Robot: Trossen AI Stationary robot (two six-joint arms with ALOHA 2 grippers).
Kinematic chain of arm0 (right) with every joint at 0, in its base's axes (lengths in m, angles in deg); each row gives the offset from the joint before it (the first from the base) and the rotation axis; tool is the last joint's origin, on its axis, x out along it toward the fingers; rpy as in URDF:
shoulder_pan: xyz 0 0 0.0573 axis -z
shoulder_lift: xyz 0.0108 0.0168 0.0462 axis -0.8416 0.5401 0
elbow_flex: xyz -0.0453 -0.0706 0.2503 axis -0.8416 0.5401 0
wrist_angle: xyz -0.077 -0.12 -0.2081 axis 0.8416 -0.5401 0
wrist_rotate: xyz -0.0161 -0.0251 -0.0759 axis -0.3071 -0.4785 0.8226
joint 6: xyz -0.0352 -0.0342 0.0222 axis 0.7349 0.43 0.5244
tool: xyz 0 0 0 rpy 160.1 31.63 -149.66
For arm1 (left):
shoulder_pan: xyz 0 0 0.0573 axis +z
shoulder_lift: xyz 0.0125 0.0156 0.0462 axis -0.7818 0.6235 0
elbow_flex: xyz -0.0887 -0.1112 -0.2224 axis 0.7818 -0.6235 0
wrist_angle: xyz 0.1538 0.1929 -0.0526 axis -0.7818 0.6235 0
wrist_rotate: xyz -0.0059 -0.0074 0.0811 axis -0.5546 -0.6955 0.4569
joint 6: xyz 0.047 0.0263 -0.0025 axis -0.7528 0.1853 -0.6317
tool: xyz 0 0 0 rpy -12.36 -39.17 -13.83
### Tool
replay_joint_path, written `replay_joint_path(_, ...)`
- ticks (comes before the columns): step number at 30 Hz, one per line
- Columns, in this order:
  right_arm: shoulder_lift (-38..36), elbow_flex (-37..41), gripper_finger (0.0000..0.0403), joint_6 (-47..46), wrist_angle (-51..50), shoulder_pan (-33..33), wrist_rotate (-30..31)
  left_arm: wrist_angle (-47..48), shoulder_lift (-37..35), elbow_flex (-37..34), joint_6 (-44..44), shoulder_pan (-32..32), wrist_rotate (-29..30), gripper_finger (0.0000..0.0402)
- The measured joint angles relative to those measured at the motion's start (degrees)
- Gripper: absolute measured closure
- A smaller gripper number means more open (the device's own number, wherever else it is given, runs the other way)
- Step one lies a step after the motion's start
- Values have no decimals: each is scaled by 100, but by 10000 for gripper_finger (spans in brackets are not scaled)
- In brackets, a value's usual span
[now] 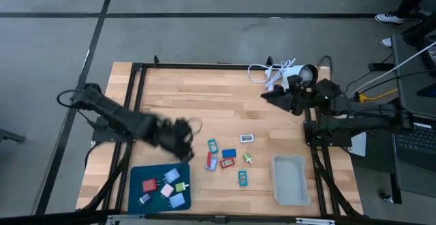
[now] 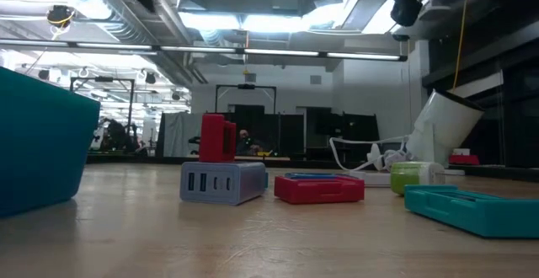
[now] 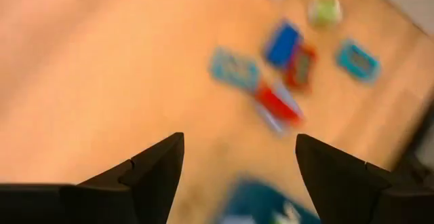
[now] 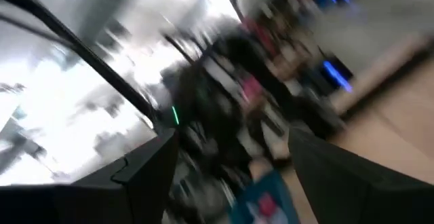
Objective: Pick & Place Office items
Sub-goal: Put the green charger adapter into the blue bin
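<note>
No writing is legible; left gripper [image 1: 182,142] and right gripper [image 1: 271,96] both are partly open, empty.

Two dark, jointed arms are being shown, each ending in black wedge-shaped fingers [image 3: 152,173]. Black cables are being trailed along both.

Several office items [image 1: 228,155] lie scattered mid-tabletop [image 1: 204,102]; more of them rest in a bin at the front left; an empty tray [image 1: 289,179] sits front right; a lamp [image 1: 289,71] with its cord lies at the back right; the left tool [image 1: 182,143] hangs between bin and scattered pieces.
</note>
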Motion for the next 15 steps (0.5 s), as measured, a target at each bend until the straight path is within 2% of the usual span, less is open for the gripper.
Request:
replay_joint_path(3,68,-821,119,632,-2534,-76,147,24,-99,99,-940,720,235,124)
replay_joint_path(7,368,-1889,119,976,-5520,-433,1333,-21,-210,125,-1894,1548,385,124)
replay_joint_path(11,924,-2551,119,799,-6575,-954,1732,-39,-245,119,-2566,2197,285,124)
replay_joint_path(15,1609,-2877,119,346,-6946,-1636,2329,-46,-244,119,-2940,2558,167,124)
